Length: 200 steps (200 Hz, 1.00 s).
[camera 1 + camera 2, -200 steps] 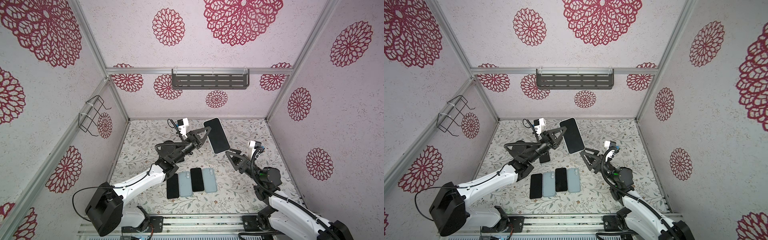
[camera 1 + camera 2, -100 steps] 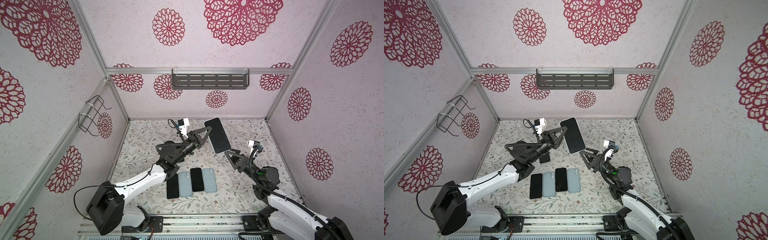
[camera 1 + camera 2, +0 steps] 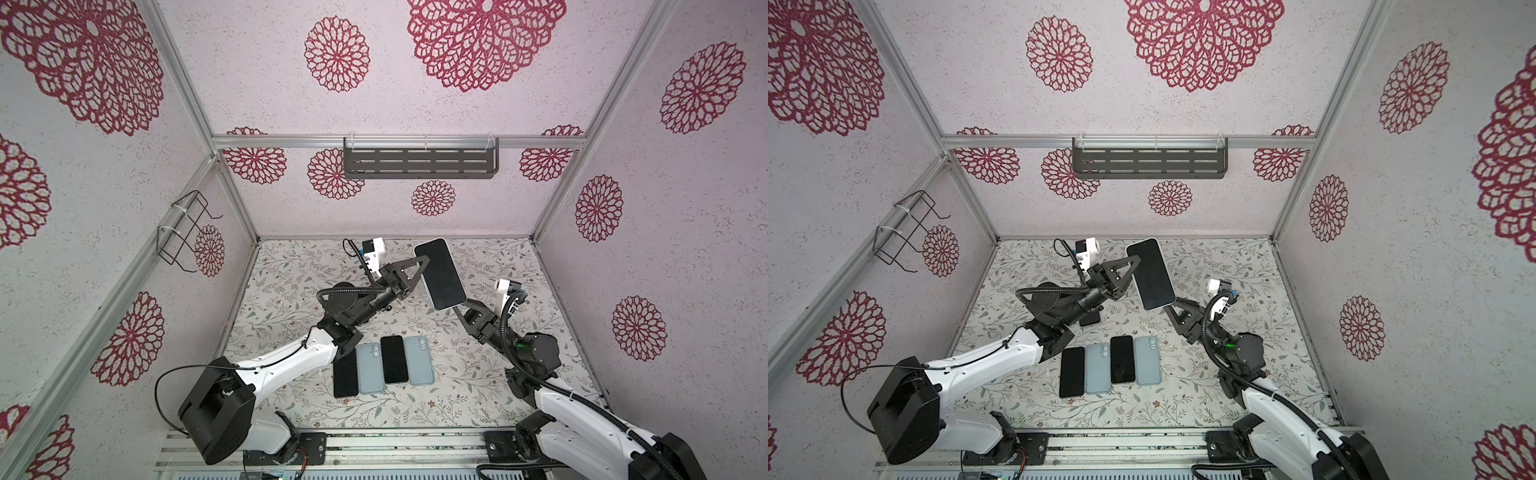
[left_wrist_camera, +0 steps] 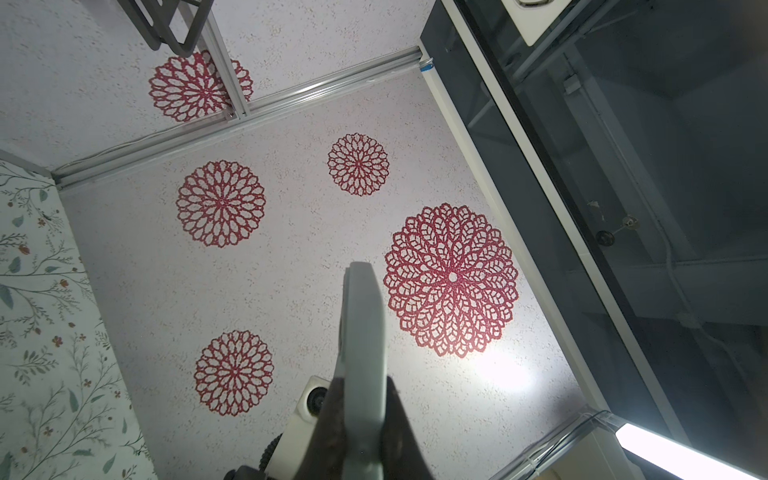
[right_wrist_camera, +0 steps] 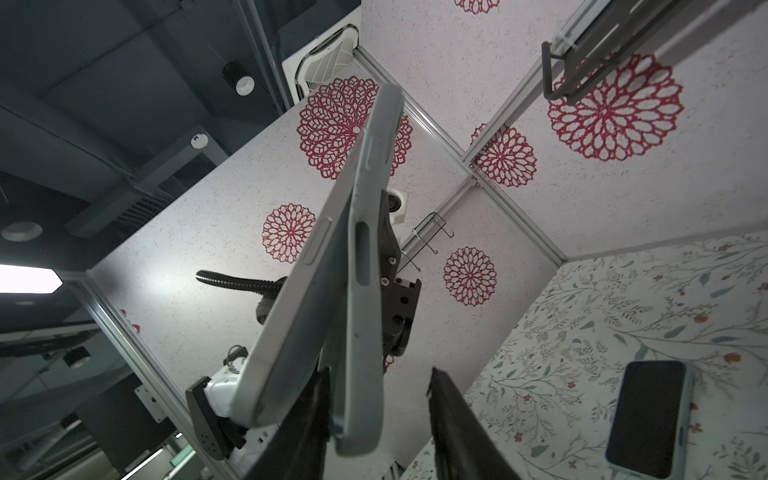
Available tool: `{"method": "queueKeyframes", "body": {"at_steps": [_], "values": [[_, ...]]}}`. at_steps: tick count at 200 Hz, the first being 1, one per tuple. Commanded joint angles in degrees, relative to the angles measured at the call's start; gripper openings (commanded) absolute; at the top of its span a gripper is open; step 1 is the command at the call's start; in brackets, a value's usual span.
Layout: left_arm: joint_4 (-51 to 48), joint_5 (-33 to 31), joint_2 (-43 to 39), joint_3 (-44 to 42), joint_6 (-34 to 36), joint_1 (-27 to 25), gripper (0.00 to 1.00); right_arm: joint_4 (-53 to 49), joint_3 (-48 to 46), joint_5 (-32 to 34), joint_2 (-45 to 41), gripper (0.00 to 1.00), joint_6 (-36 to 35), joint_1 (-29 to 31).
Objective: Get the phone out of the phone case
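The phone [image 3: 439,272] [image 3: 1151,272] hangs in the air, dark screen up, in its grey-blue phone case [image 5: 365,291]. My left gripper [image 3: 422,264] [image 3: 1133,266] [image 4: 361,415] is shut on the case's edge [image 4: 362,332]. My right gripper [image 3: 457,309] [image 3: 1169,307] [image 5: 379,374] is at the phone's lower corner. In the right wrist view the silver phone [image 5: 299,291] has peeled away from the case at this corner. One finger [image 5: 307,415] sits in that split. The case corner lies between the jaws, and the other finger [image 5: 457,424] stands clear of it.
On the floral table lies a row of two dark phones [image 3: 394,359] and two blue cases [image 3: 419,359]. Another cased phone [image 3: 1090,319] [image 5: 646,417] lies under the left arm. A grey shelf [image 3: 419,158] hangs on the back wall and a wire rack [image 3: 183,228] on the left wall.
My right gripper has stayed at the phone's lower corner and its jaws have come closer together around the case corner. The left arm has moved a little to the right, with the phone.
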Motion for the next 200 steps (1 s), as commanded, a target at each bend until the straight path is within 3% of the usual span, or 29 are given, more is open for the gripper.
{"method": "queueKeyframes", "body": {"at_steps": [1, 27, 46, 64, 90, 123, 133, 140, 147, 200], "values": [[3.8, 1.4, 0.3, -0.3, -1.2, -0.9, 0.0, 1.5, 1.0, -0.1, -0.9, 0.24, 1.6, -0.4], [3.7, 0.4, 2.3, -2.3, -1.0, -1.7, 0.0, 0.8, -1.0, -0.6, -2.9, 0.0, 3.6, -0.6], [4.3, -0.3, 5.0, -4.3, -1.0, -2.4, 0.0, -6.9, -3.0, 0.5, -7.3, 0.0, 3.5, -0.5], [4.1, -1.8, 8.2, -6.0, -0.5, -3.6, 0.01, -23.3, -4.3, 3.9, -14.3, 0.0, 0.7, -0.5], [5.8, -2.6, 15.2, -6.1, -0.6, -5.7, 0.18, -45.2, -5.1, 9.2, -24.3, 0.0, -2.9, -0.5], [7.1, -2.7, 23.5, -4.4, -1.6, -7.6, 0.39, -52.2, -11.2, 11.2, -31.0, 0.0, 0.6, -0.5], [6.2, -2.7, 25.0, -3.8, -1.4, -8.0, 0.48, -54.8, -12.3, 11.8, -32.3, 0.0, 0.8, -0.5], [4.7, -2.6, 25.6, -3.4, -1.3, -8.1, 0.67, -57.2, -12.4, 12.5, -33.2, 0.0, 0.6, -0.5], [3.8, -2.9, 25.9, -3.5, -1.0, -8.0, 0.75, -59.4, -12.4, 13.1, -34.1, 0.0, 0.4, -0.5], [-13.5, -5.4, 22.7, -1.6, 4.3, -8.0, 0.98, -66.4, -14.3, 17.4, -34.2, 0.0, 2.8, -0.4]]}}
